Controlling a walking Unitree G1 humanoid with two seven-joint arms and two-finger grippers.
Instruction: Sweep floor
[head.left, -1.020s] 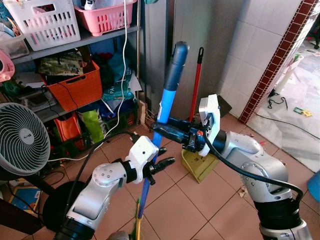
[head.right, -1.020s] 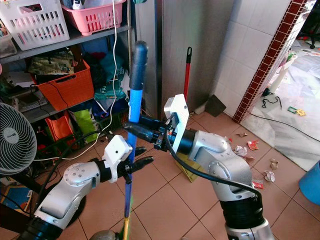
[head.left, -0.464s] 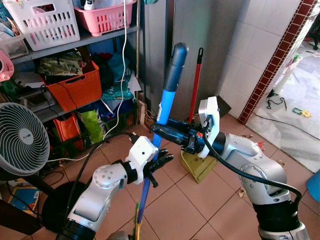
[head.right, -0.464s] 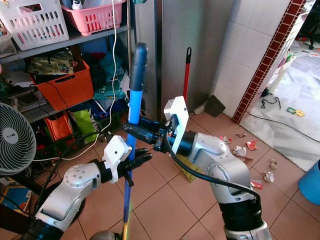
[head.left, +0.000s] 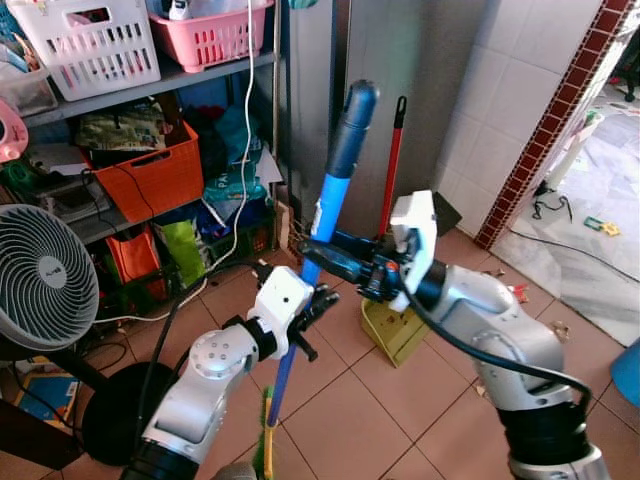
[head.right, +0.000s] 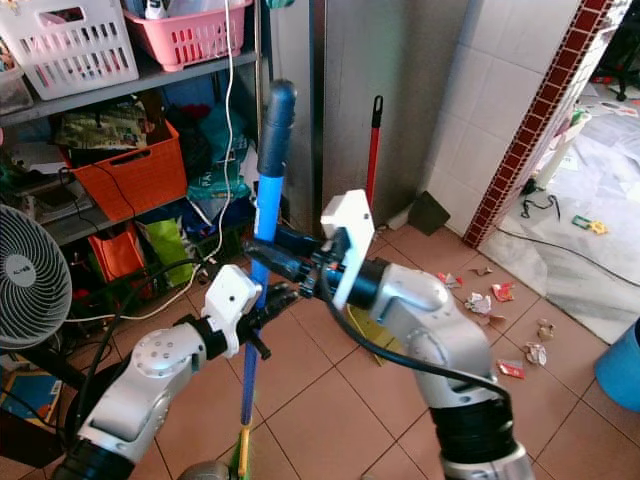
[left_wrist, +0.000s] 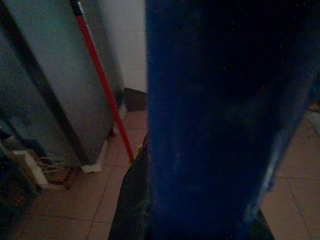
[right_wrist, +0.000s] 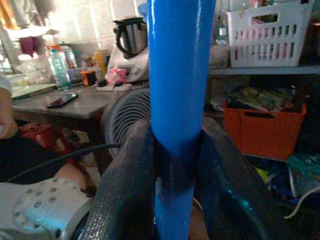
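A broom with a blue handle (head.left: 330, 200) and a dark grip on top stands nearly upright in front of me, leaning a little to the right. Its green and yellow bristles (head.left: 266, 452) are low by my body. My right gripper (head.left: 318, 256) is shut on the broom handle at mid-height, and the right wrist view shows both fingers (right_wrist: 131, 170) clamped against the blue handle (right_wrist: 179, 75). Just below, my left gripper (head.left: 316, 298) is shut on the same handle. Seen up close in the left wrist view, the handle (left_wrist: 210, 115) is dark.
A yellow dustpan (head.left: 396, 330) with a red stick (head.left: 392, 170) leans by the grey cabinet. Paper litter (head.right: 492, 296) lies on the tiles at right, near a blue bin (head.right: 620, 365). A fan (head.left: 45, 275) and cluttered shelves with an orange basket (head.left: 150, 170) stand to the left.
My left gripper's fingers, spread beside the handle earlier, have closed on it. The right gripper keeps its hold and the handle's lower part has swung slightly left.
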